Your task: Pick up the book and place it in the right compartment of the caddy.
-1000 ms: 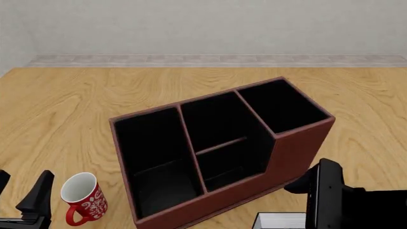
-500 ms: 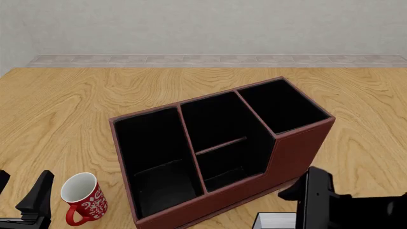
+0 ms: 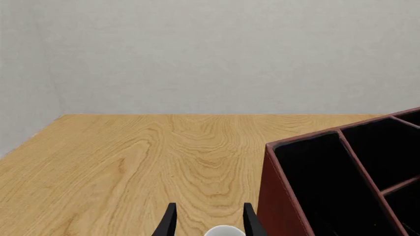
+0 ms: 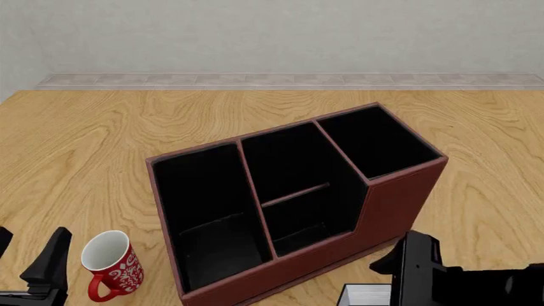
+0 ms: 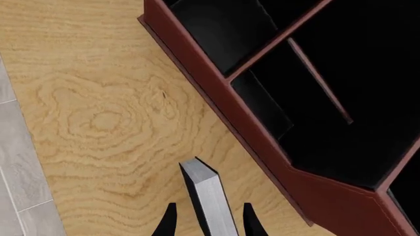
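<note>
Since the earlier frames, the right gripper [image 5: 206, 221] has slid leftward along the near edge, its fingers set narrowly either side of the book [image 5: 208, 199], which lies on the table [image 4: 76, 146] just near of the caddy [image 4: 399, 191]; actual contact cannot be told. Its right compartment [image 4: 378, 141] sits far right. Beside the mug [image 4: 111, 264], the left gripper [image 3: 206, 223] stands open.
</note>
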